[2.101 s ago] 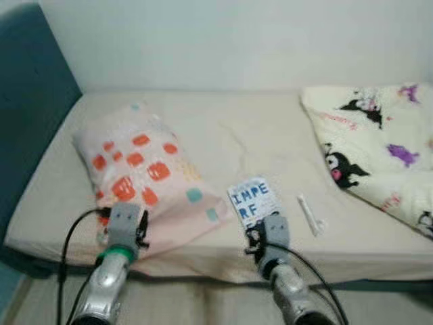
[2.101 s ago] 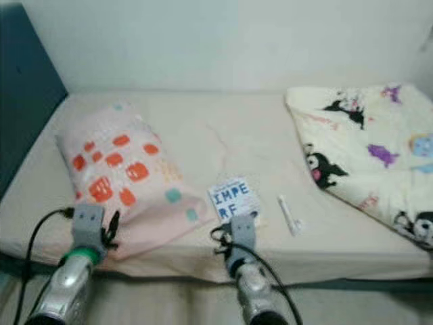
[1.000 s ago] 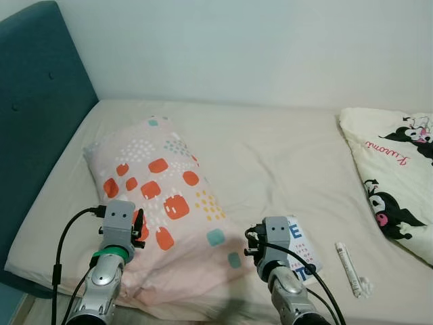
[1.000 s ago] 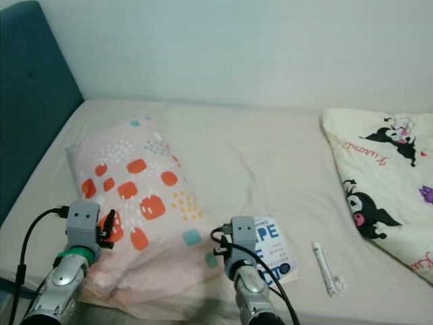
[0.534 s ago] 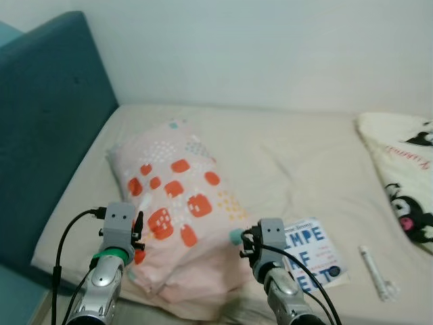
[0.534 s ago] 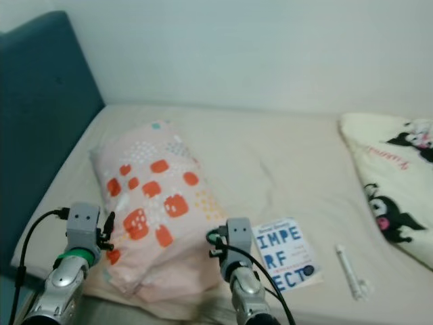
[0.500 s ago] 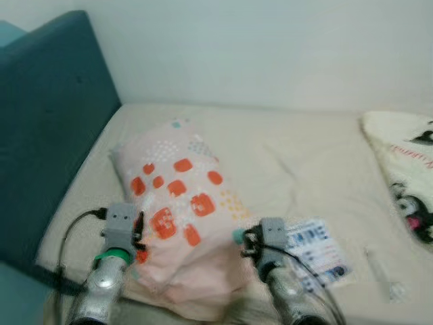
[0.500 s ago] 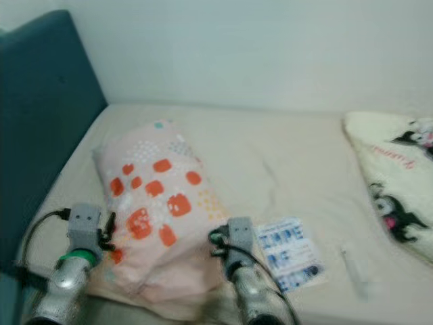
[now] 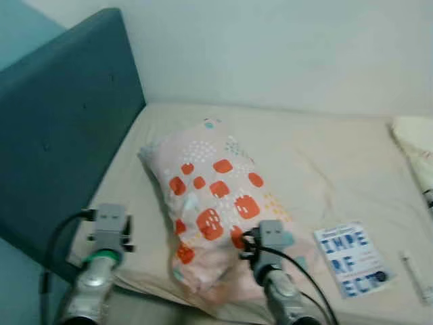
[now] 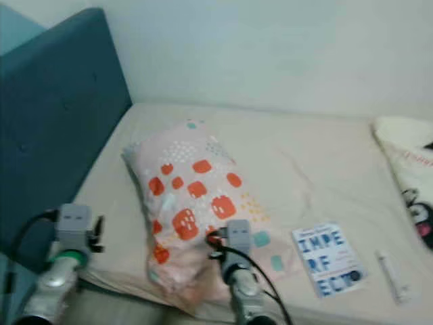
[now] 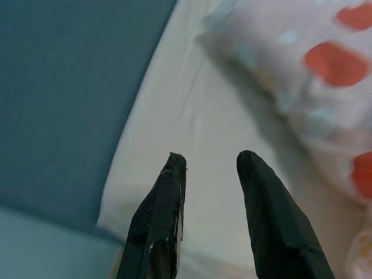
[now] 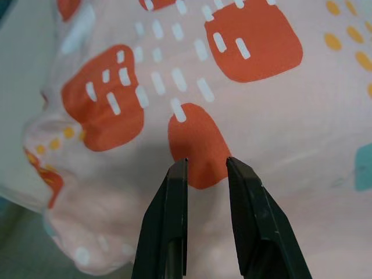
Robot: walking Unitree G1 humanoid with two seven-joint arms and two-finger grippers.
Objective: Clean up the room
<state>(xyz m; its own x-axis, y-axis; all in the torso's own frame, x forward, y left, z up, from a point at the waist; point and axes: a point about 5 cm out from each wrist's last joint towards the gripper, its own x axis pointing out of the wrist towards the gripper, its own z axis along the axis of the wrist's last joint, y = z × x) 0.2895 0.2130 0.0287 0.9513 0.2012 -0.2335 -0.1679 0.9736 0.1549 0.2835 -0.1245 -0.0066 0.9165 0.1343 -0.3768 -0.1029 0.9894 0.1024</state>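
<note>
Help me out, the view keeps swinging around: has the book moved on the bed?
No. The book lies beside the white tube with the same gap and angle as before. The whole view shifted, not the book.

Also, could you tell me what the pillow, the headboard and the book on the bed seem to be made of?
Pillow: soft printed fabric, matte, since it wrinkles and sags at its edges.
Headboard: probably padded teal upholstery, matte with faint dimples; too blurred to be sure.
Book: looks like a paper or card cover, flat, with printed blue letters.
</note>
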